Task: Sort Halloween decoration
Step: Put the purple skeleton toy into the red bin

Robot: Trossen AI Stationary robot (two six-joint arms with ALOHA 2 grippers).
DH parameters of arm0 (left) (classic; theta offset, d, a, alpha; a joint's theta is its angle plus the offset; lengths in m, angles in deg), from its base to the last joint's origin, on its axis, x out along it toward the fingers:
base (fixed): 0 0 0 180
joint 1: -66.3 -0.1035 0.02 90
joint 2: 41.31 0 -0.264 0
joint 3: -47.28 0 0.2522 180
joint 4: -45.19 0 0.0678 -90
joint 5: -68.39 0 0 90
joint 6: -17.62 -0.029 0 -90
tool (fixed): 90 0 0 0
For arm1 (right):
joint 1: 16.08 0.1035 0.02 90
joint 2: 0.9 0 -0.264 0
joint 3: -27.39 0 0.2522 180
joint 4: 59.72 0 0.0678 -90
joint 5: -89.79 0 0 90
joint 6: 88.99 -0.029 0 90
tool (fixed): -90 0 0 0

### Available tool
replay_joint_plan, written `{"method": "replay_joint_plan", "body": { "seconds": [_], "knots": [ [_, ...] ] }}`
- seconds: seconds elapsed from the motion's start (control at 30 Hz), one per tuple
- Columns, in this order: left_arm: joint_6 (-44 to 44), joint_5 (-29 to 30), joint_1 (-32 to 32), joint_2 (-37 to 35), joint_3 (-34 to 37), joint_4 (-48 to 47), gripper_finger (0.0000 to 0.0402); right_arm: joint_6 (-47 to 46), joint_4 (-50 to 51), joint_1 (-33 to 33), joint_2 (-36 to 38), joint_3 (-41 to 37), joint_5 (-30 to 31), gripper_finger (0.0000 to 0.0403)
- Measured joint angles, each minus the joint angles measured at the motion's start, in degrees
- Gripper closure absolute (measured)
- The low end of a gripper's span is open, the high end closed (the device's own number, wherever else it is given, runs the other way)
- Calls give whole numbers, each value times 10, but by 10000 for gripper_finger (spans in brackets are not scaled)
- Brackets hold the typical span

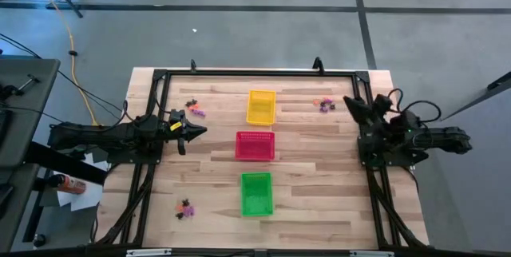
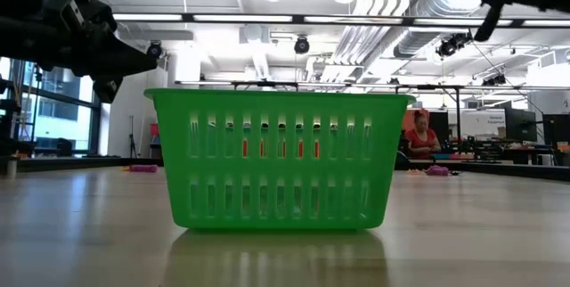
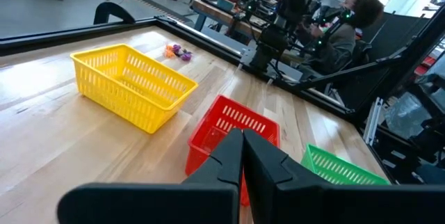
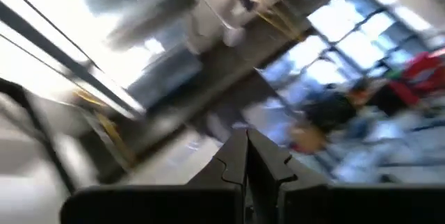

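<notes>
Halloween decoration lies in three small clusters on the table [image 1: 319, 209]: one [image 1: 194, 108] just behind and beside the left pincer [image 1: 194, 132], one [image 1: 185, 207] well apart toward the near-left corner, and one [image 1: 324, 105] close to the right pincer [image 1: 351, 104], on its inner side. None of the trinkets sits in a basket yet, as far as the overhead view shows.

The left pincer hovers over the left half of the table with its fingers pressed together and nothing between them; straight ahead of it stand the red basket [image 1: 255, 145], with the yellow basket [image 1: 261, 107] and green basket [image 1: 256, 193] to either side. The right pincer, lifted at the far-right edge, is likewise closed and empty, its camera aimed up at the room.

The step in hand looks like the first pick. To do it well, the left pincer should open, swing back to the near cluster, and come down over one trinket only, since the pieces lie touching and a wide grasp would likely drag neighbours. Colour should be settled before lifting, so the piece goes to a single basket.
</notes>
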Motion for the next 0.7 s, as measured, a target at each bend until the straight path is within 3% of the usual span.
{"method": "replay_joint_plan", "body": {
  "seconds": [0.13,0.27,0.4,0.53,0.7],
  "knots": [
    [0,0,0,0,0,0,401,35,248,-37,-119,147,27,367],
    [0,0,0,0,0,0,401,-25,564,-102,-265,313,67,313],
    [0,0,0,0,0,0,401,-103,823,-186,-413,435,17,258],
    [0,0,0,0,0,0,401,-109,929,-258,-548,492,-88,228],
    [0,0,0,0,0,10,401,-12,931,-317,-680,509,-151,221]
  ]
}}
